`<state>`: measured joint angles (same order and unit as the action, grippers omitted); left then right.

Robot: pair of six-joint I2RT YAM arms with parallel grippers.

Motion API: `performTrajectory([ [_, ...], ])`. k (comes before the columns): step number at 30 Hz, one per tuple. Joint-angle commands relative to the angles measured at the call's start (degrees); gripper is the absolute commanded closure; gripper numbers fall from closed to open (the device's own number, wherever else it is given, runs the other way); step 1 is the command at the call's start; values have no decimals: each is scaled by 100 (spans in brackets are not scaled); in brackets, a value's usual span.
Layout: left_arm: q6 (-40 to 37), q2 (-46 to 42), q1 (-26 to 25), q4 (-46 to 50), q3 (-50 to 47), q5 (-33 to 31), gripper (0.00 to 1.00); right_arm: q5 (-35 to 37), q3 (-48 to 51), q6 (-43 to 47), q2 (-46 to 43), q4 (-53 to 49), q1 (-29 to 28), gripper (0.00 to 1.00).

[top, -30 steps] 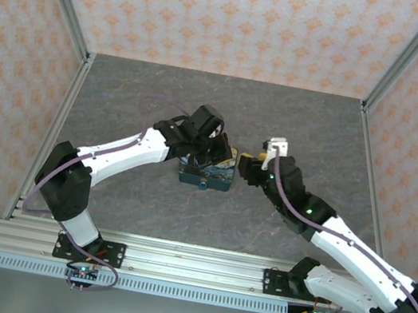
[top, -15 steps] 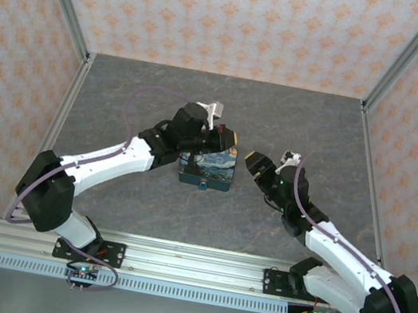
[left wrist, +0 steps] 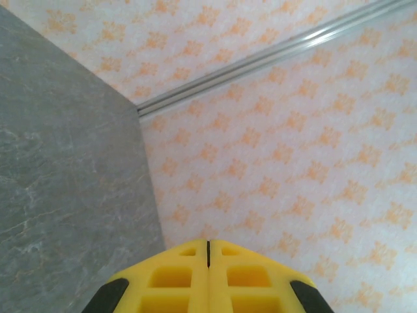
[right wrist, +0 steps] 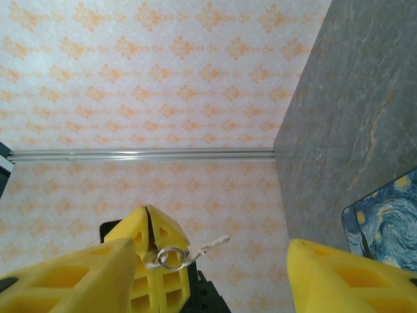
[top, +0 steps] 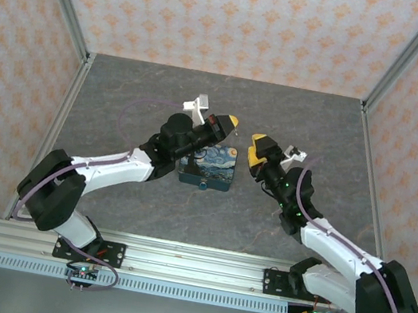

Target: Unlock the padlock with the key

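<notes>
only the left gripper has risen higher above the starry night box [top: 215,166] since a second ago. the left gripper [top: 229,121] has swung up past its far right corner, and the right gripper [top: 257,149] has turned to face it.

closest to the arm bases, the small dark padlock [top: 202,184] sits at the middle of the box's near edge, touched by neither gripper. bare grey table [top: 206,221] lies in front of it and to both sides.

above the box's far side the two yellow tips stand close together but apart.

the left wrist view has the left gripper [left wrist: 208,244] pressed closed along a thin seam. the right wrist view looks at those same tips from the front and adds a key [right wrist: 212,242] on a ring [right wrist: 171,258] at the seam, framed by the right gripper [right wrist: 208,264] with its fingers spread wide.

beyond them, open table runs to the patterned walls [top: 234,15].
</notes>
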<state>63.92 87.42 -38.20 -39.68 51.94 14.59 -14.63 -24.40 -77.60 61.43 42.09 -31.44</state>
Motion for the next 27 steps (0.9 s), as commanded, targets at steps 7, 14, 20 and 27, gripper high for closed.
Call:
performTrajectory([
  [7,538,282,-43,-723,-123,-434,100,21,-604,-646,450,529,-351,32],
  [14,521,293,-87,-680,-115,-462,100,123,-847,-791,984,749,-609,34],
  [20,499,265,-118,-681,-159,-455,100,314,-862,-850,1139,924,-609,38],
  [27,523,246,-162,-779,-301,-499,100,464,-898,-914,1240,1026,-604,50],
])
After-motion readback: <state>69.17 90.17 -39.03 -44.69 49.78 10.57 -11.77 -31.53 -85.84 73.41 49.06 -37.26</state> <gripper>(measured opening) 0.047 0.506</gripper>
